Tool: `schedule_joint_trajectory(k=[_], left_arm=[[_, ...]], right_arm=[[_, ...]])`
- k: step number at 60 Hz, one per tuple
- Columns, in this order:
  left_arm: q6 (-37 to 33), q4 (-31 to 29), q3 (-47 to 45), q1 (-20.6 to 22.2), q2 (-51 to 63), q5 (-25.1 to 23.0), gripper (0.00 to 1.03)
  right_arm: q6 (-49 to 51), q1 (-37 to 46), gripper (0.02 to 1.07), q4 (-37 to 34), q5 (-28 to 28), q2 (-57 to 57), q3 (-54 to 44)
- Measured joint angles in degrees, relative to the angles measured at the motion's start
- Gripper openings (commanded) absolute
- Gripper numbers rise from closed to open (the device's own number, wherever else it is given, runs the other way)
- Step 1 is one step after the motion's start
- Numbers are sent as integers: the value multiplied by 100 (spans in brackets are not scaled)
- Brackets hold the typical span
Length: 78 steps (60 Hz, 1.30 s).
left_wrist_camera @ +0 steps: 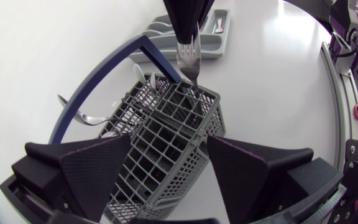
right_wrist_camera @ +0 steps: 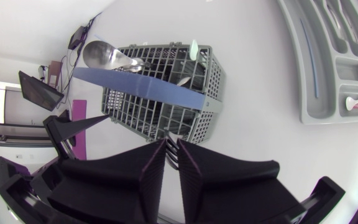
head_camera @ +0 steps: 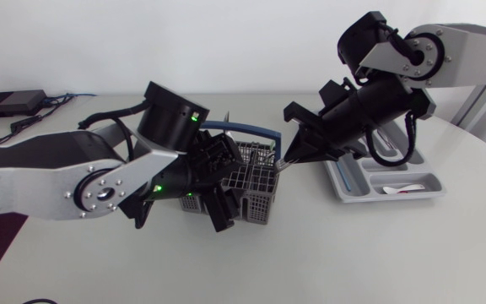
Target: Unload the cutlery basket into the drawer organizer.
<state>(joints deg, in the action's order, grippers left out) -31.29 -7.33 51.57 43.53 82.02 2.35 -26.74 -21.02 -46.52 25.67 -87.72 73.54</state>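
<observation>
The grey cutlery basket [head_camera: 256, 181] [left_wrist_camera: 166, 143] [right_wrist_camera: 135, 109] with a blue handle [head_camera: 243, 128] stands mid-table. My left gripper [head_camera: 222, 184] [left_wrist_camera: 168, 149] is open, its wide fingers on either side of the basket's near end; I cannot tell if they touch it. My right gripper [head_camera: 283, 162] [left_wrist_camera: 188, 28] [right_wrist_camera: 171, 144] is over the basket's far corner, shut on the tines of a metal fork [left_wrist_camera: 188, 59] whose handle still stands in a compartment. A large metal spoon [right_wrist_camera: 104, 55] [left_wrist_camera: 82, 115] leans out of the basket. The grey drawer organizer [head_camera: 344, 190] [right_wrist_camera: 309, 74] lies to the right.
A white plastic spoon [head_camera: 403, 189] [right_wrist_camera: 356, 101] lies in a small compartment of the organizer. A pale utensil [right_wrist_camera: 193, 50] also stands in the basket. A black box with cables [head_camera: 11, 103] sits at the back left of the table.
</observation>
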Motion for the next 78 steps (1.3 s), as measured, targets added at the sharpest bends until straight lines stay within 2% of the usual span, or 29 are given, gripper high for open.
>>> schedule_joint_trajectory(k=[6,23,78], left_arm=[[0,-2,48,17,85,0,97],[4,0,186,109,269,-2,97],[22,63,560,203,1058,-2,97]], right_arm=[[114,-70,8,-33,-48,92,0],[586,-227,8,-245,-452,319,17],[2129,-494,8,-1119,-304,1086,420]])
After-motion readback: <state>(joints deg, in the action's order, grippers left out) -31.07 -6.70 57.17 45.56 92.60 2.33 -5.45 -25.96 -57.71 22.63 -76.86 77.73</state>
